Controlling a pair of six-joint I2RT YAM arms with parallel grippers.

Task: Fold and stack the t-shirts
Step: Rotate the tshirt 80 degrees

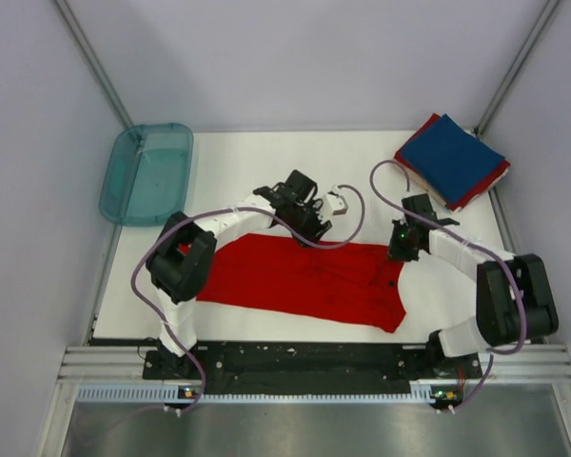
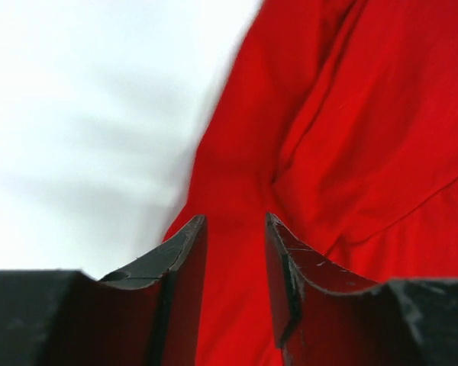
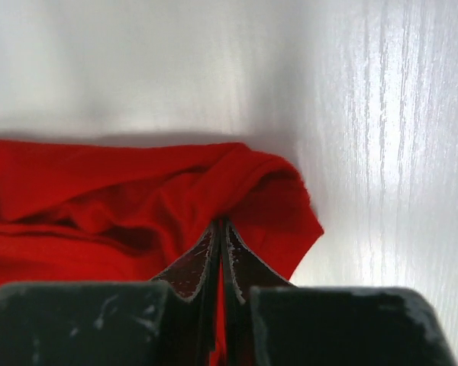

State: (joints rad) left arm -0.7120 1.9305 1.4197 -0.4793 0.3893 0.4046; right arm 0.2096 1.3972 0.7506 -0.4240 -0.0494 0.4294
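Spread across the near half of the white counter [image 1: 238, 162]: a red t-shirt [image 1: 295, 281], long axis left to right, flat at the left end, creased and bunched toward the right. Not yet folded.

At the shirt's far edge, about midway along: the left fingers [image 1: 316, 231], parted, a clear gap between them, nothing clamped. From the left wrist camera, tips low over the cloth's border, red fabric under and beyond the gap, bare counter off to the left. Touching the cloth or just above it? Cannot tell from these views.

At the shirt's far right corner: the right fingers [image 1: 402, 251], pressed together with no gap, a small ridge of red cloth pinched at the tips. Just past the tips in the right wrist view, a rounded flap of the shirt lying on the counter, folds piling up to the left.

In the far right corner of the counter, well apart from the spread shirt: a neat stack, a folded navy t-shirt [image 1: 454, 155] on top, folded red cloth [image 1: 476, 195] showing at the edges beneath.

At the far left: a translucent teal tray [image 1: 108, 190], away from both arms.
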